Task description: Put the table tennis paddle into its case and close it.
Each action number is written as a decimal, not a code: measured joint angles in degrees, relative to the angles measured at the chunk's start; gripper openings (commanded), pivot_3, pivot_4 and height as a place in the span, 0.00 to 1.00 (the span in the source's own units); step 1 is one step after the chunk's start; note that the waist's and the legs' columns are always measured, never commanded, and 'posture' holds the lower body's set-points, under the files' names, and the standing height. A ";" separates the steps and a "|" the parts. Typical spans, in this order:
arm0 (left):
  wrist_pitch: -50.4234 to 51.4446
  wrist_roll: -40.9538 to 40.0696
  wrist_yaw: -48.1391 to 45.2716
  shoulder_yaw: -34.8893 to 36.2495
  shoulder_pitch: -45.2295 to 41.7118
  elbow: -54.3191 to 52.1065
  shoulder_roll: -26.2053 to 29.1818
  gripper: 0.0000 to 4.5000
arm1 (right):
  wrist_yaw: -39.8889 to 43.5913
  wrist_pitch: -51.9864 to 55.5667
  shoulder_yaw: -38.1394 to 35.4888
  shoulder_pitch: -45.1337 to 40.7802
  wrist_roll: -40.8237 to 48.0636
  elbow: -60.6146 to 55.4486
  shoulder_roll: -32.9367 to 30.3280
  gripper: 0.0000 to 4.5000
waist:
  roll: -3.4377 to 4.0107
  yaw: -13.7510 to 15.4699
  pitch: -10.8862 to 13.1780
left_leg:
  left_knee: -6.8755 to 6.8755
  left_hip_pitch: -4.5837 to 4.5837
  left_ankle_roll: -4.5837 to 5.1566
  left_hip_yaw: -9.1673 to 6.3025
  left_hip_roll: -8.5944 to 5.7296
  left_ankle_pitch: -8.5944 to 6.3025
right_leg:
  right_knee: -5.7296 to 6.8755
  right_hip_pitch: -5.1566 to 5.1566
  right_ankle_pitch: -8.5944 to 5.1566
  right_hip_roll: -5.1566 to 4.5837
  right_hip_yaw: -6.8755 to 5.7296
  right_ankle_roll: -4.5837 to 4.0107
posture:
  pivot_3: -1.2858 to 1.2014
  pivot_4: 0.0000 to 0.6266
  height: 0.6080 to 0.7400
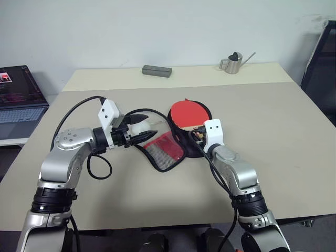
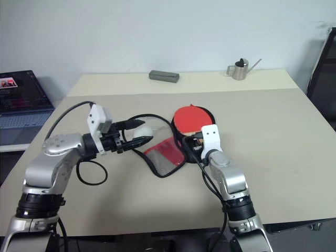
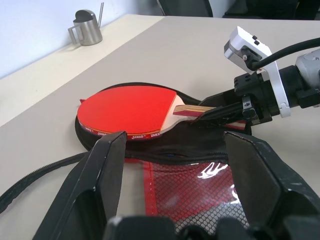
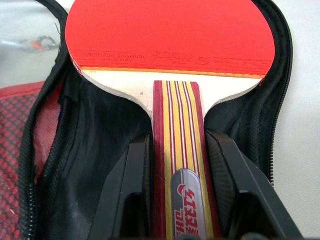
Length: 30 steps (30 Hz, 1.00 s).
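The table tennis paddle (image 1: 186,113) lies red face up in the open case (image 1: 195,152), on its black lining (image 4: 95,130). My right gripper (image 4: 177,150) is shut on the paddle's striped wooden handle (image 4: 177,115), coming in from the near side. The case's red flap with the black mesh pocket (image 1: 165,152) is folded out to the left of the paddle. My left gripper (image 1: 149,134) hovers over that flap, pointing right toward the paddle, its fingers (image 3: 105,165) wide apart and open. Nothing sits between them.
On the beige table (image 1: 278,131), a grey box (image 1: 156,70) and a small metal watering can (image 1: 233,63) stand near the far edge. A laptop (image 1: 18,97) sits off the table's left side. A black chair frame (image 1: 320,63) stands at the right.
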 measured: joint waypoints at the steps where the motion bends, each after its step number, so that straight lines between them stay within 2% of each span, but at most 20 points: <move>1: 0.00 0.00 0.00 0.00 0.02 0.00 0.00 0.75 | -0.03 0.00 -0.01 0.00 -0.02 0.24 0.04 0.27 | 0.00 0.00 0.00 | 0.00 0.00 0.00 0.00 0.00 0.00 | 0.00 0.00 0.00 0.00 0.00 0.00 | 0.52 0.24 1.00; 7: 0.00 0.00 0.00 0.00 0.03 0.00 0.00 0.75 | -0.03 -0.01 0.01 -0.01 -0.15 0.66 0.07 0.27 | -0.01 0.00 -0.01 | 0.01 0.00 0.00 0.01 0.01 0.00 | 0.01 0.00 0.00 0.00 0.00 0.00 | 0.52 0.24 1.00; 17: -0.01 0.00 0.02 0.00 0.41 -0.01 0.01 0.75 | -0.06 -0.77 -0.06 -0.02 -0.08 0.42 0.80 1.00 | -0.02 0.00 -0.02 | 0.02 0.01 0.00 0.03 0.03 0.00 | 0.04 0.00 0.01 0.02 0.00 -0.01 | 0.52 0.24 1.00; 24: -0.06 0.01 0.45 0.59 2.56 -0.61 0.06 0.75 | 3.96 0.21 -0.73 0.69 3.58 -8.83 0.57 1.00 | -0.03 -0.02 -0.02 | 0.03 0.02 0.00 0.06 0.11 0.00 | 0.04 0.00 0.01 0.06 0.01 -0.01 | 0.52 0.24 1.00; 30: -0.35 0.12 1.64 2.27 3.32 -0.30 0.90 0.75 | 12.31 2.54 -2.53 1.23 8.19 -15.21 -8.04 1.00 | -0.08 0.09 -0.05 | 0.06 0.04 0.13 0.09 0.15 -0.08 | 0.03 0.08 0.03 0.08 -0.05 -0.03 | 0.52 0.24 1.00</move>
